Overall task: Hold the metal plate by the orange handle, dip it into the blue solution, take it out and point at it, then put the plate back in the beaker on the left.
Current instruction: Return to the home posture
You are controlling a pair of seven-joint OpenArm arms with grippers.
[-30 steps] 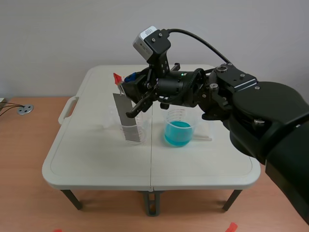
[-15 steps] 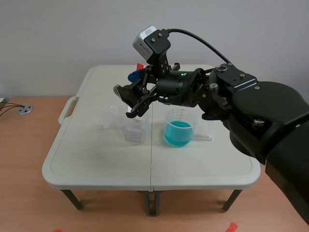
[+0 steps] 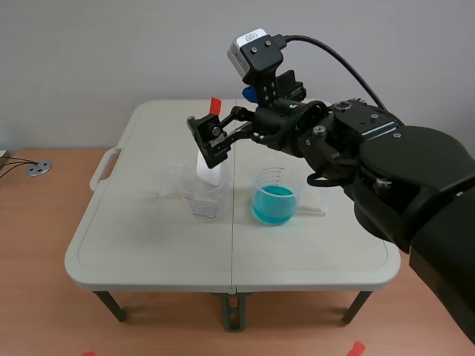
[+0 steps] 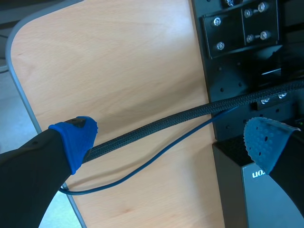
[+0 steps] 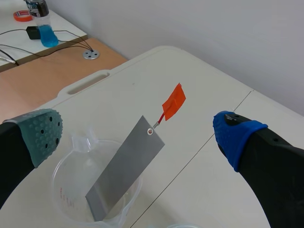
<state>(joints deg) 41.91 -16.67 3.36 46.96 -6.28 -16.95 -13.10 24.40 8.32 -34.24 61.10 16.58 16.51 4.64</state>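
Now the right hand point(image 3: 214, 139) has let go and moved aside, fingers spread wide above the metal plate point(image 5: 124, 173), which leans in the left beaker point(image 5: 64, 183) at nine o'clock from the blue solution point(image 3: 274, 205); the task looks finished.
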